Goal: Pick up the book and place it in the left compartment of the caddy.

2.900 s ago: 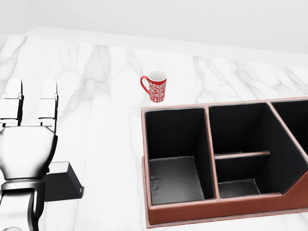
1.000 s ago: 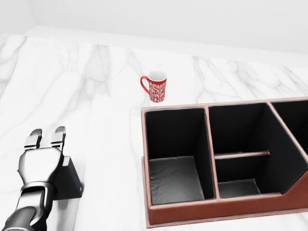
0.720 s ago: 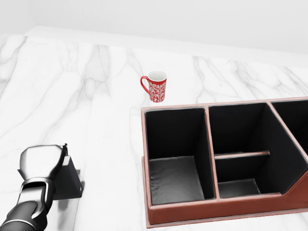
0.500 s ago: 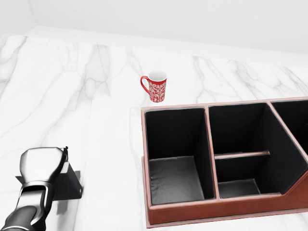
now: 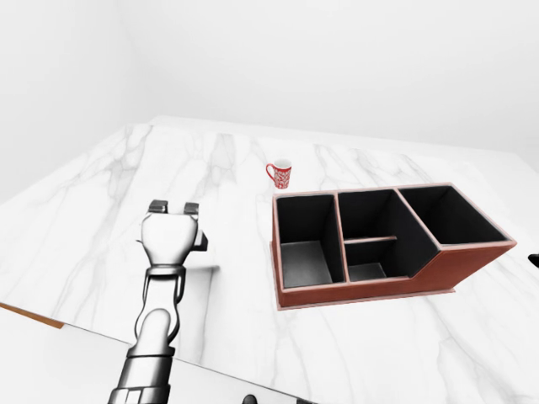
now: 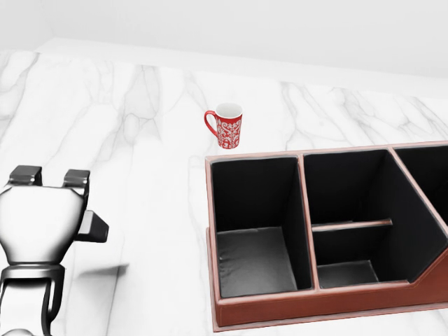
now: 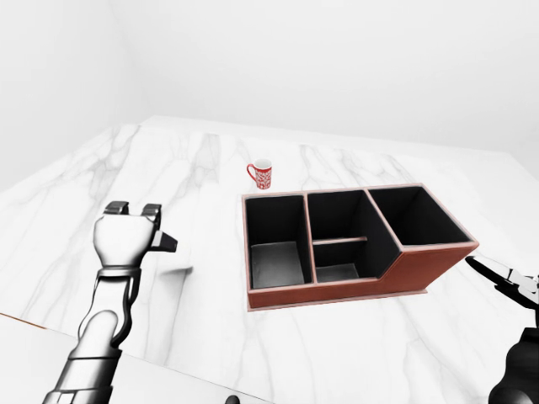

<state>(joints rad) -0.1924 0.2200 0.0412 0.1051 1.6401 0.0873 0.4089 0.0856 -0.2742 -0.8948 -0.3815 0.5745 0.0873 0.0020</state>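
Note:
My left hand (image 6: 49,183) is shut on the dark book (image 6: 94,227), of which only a black corner sticks out to the right of the palm. Hand and book hang above the marble top, and their shadow falls on the table below. The red-brown caddy (image 6: 294,312) with black insides stands to the right. Its left compartment (image 6: 253,260) holds nothing. In the right-eye view my right hand (image 7: 504,281) shows at the right edge, fingers stretched out and holding nothing, next to the caddy's right end.
A red patterned mug (image 6: 225,127) stands on the white marble table (image 6: 140,105) just above the caddy's left corner. The table's near edge (image 5: 34,316) runs across the lower left of the left-eye view.
My left hand came down over the book lying on the table, curled its fingers round it and lifted it. The book now hangs above its shadow. Caddy and mug have not moved.

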